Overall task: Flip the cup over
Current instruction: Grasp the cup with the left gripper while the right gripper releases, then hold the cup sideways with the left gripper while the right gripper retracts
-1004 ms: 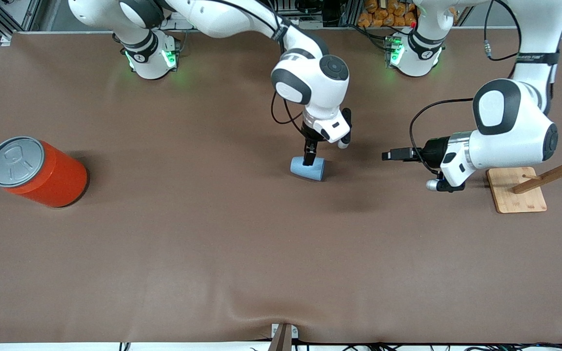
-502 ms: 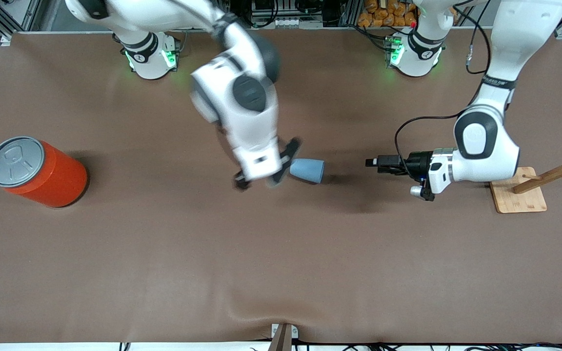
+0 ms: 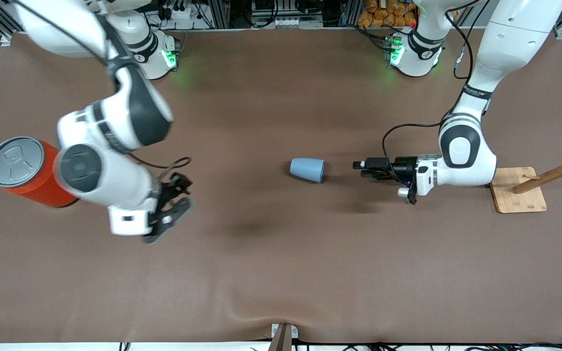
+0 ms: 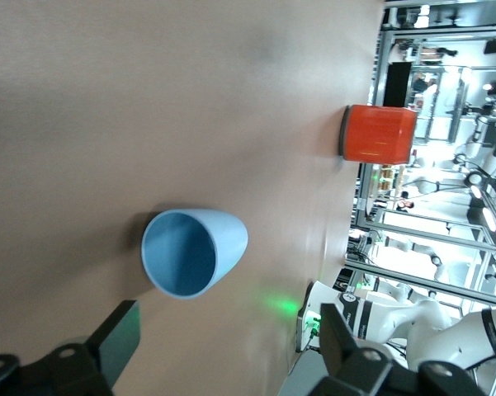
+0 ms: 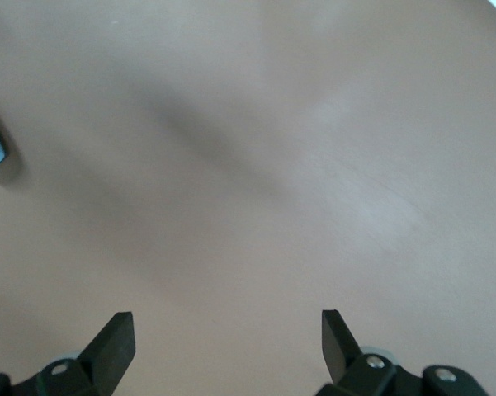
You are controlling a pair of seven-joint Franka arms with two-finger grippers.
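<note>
Brown cloth covers the table (image 3: 281,273), wrinkled at the bottom edge of the front view, with metal racks and cables along the top. At the middle lies the cup (image 3: 307,169) on its side, its mouth facing the left gripper (image 3: 365,170), which is still well above the table, to the right of the cup, jaws wide and empty. The right gripper (image 3: 172,209) is at lower left, near the can (image 3: 27,171), also wide and holding nothing. Likely risk: the tapered cup could roll or skid on the smooth cloth if one finger touches its rim first. At right edge stands a wooden rack (image 3: 530,187), close to the left arm's elbow.
</note>
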